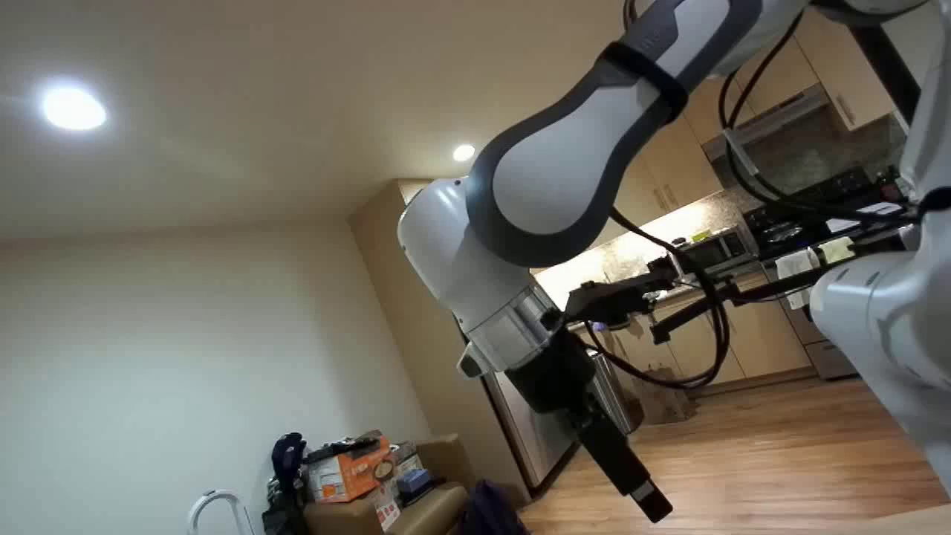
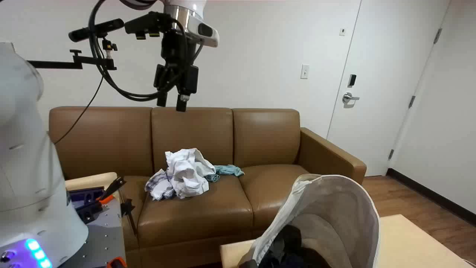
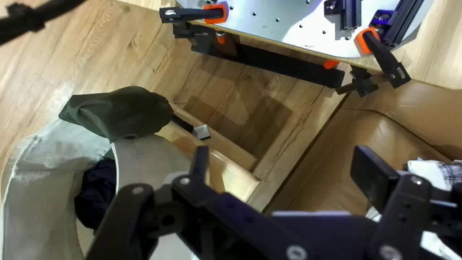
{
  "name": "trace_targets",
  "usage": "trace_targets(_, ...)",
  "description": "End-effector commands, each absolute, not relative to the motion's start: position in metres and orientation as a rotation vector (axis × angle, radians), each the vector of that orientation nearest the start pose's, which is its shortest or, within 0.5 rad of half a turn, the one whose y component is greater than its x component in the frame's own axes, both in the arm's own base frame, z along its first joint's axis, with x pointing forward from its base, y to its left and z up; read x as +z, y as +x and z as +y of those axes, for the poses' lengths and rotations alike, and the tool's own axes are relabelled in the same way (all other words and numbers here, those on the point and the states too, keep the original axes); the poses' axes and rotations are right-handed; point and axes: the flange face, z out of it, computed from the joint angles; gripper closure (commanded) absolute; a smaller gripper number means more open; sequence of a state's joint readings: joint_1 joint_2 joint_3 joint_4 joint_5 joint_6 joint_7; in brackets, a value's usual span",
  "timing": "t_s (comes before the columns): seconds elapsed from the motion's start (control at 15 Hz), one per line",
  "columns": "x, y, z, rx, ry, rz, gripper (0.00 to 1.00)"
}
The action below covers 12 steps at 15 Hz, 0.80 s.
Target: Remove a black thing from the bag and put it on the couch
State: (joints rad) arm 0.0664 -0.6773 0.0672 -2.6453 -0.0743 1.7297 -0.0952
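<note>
The beige bag (image 2: pixel 334 223) stands open on a light wooden table in an exterior view. Dark cloth (image 2: pixel 284 245) lies inside it. In the wrist view the bag (image 3: pixel 144 162) is at the left, with navy cloth (image 3: pixel 95 195) inside and a dark green cloth item (image 3: pixel 122 110) draped over its rim. The brown couch (image 2: pixel 193 219) holds crumpled white, plaid and teal cloths (image 2: pixel 187 175). My gripper (image 2: pixel 171 103) is high in front of the couch back, apart from bag and couch. In the wrist view its fingers (image 3: pixel 283 157) are wide apart with nothing between them.
A metal plate (image 3: pixel 274 21) with orange-tipped clamps (image 3: pixel 382 54) is on the robot's table edge. The wooden table (image 2: pixel 412 238) extends right of the bag. A door (image 2: pixel 383 93) is behind. Boxes (image 1: pixel 356 472) sit on brown furniture in an exterior view.
</note>
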Motion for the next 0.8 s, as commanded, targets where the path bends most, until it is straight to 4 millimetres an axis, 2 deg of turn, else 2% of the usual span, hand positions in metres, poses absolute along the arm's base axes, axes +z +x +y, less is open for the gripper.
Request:
trace_targets(0.0,0.434,0.311,0.035,0.388,-3.213,-0.370,0.00)
trace_targets(0.13,0.420,0.321,0.008,0.386,-3.215,-0.281,0.00)
trace_targets(0.27,0.404,0.320,-0.013,0.596,-3.146,-0.162,0.00)
trace_targets(0.33,0.420,0.315,0.003,0.459,-3.172,-0.239,0.00)
trace_targets(0.47,0.413,0.317,-0.004,0.487,-3.156,-0.209,0.00)
trace_targets(0.73,0.418,0.316,0.001,0.469,-3.164,-0.233,0.00)
